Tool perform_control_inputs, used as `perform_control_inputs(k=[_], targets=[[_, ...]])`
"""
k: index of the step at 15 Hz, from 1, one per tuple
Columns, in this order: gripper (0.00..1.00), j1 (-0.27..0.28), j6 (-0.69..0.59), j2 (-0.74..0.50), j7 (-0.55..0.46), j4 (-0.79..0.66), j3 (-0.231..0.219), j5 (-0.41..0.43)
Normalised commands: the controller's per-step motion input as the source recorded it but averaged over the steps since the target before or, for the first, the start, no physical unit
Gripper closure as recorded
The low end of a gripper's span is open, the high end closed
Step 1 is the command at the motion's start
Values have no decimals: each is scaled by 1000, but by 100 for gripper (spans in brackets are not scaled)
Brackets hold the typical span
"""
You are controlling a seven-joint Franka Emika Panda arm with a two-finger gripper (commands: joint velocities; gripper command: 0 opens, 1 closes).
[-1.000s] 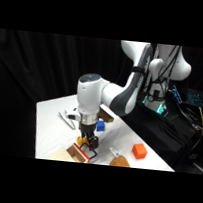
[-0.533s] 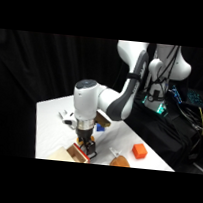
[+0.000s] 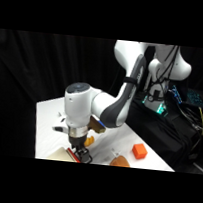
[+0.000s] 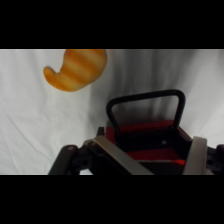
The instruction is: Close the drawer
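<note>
End effector open, fingers apart, low over the drawer front on the tabletop. Push squarely on the red panel, clear of the handle, keeping travel straight.

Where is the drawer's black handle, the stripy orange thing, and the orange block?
Black handle [image 4: 145,95], wrist view, top bar of loop.
Stripy orange thing [image 4: 77,68], wrist view, its middle.
Orange block [image 3: 139,151], side view, top face.
</note>
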Motion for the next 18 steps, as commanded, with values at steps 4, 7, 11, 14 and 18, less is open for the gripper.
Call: perform_control_inputs(k=[4,7,11,14,18], targets=[[0,114,-173,204,-68,461,-63,-30],[0,105,-173,108,-44,349,-79,-46],[0,77,-316,-149,13,63,-129,-86],[0,31,-373,-356,6,-152,-89,-91],[0,-8,-335,-499,28,-303,-19,-42]])
